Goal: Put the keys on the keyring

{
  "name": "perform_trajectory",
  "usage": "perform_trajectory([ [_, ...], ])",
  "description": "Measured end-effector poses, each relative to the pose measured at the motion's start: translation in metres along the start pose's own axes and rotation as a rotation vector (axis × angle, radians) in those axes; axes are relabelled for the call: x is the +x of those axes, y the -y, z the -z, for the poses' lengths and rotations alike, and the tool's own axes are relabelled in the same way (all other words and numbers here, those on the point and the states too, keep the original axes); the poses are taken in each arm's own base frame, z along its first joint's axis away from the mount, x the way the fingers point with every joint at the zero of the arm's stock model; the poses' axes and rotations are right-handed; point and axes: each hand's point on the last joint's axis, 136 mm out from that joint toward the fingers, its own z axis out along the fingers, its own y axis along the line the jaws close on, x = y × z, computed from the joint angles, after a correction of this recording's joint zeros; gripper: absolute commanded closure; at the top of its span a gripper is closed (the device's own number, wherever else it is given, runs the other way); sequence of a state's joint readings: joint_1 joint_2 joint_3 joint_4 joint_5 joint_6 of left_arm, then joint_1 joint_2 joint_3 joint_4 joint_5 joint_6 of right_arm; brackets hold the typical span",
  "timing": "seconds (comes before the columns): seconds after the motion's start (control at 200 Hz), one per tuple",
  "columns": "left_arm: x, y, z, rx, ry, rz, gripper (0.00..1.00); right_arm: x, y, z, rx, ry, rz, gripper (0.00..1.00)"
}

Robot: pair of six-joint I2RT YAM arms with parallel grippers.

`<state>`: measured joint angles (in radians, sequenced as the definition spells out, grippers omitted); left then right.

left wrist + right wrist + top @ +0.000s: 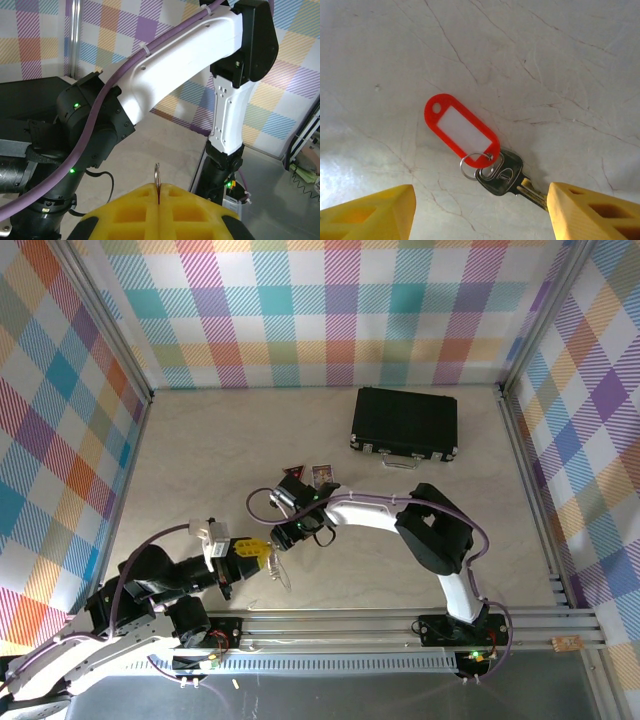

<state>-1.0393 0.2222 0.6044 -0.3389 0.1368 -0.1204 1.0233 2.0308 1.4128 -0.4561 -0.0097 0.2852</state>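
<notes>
While hovering over the keys [496, 176] with the right tool [481, 202] spread wide, drop straight down and close across the dark key head, not the red tag [462, 131] slanting off to 10 o'clock. Mind the blade, pointing to 4 o'clock and nearly under the right-hand finger [590, 210]. Hold the left tool [159, 194] pinched narrow on the keyring [157, 175], edge-up at 12 o'clock. Lift clear of the tabletop [560, 75] before approaching the loop.
</notes>
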Motion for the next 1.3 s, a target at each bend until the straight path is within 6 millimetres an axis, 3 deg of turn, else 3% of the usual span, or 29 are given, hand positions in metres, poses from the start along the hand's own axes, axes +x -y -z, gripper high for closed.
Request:
perform_trajectory([
  [0.145, 0.002, 0.0, 0.002, -0.002, -0.007, 0.001, 1.0, -0.004, -0.004, -0.009, 0.044, -0.008, 0.011, 0.29],
  [0.655, 0.0, -0.001, 0.008, -0.009, 0.013, -0.001, 1.0, 0.0, 0.008, -0.009, 0.144, -0.033, 0.015, 0.55],
  [1.3, 0.003, -0.003, 0.007, -0.017, 0.01, 0.003, 1.0, 0.003, 0.019, -0.007, 0.175, -0.046, -0.002, 0.65],
])
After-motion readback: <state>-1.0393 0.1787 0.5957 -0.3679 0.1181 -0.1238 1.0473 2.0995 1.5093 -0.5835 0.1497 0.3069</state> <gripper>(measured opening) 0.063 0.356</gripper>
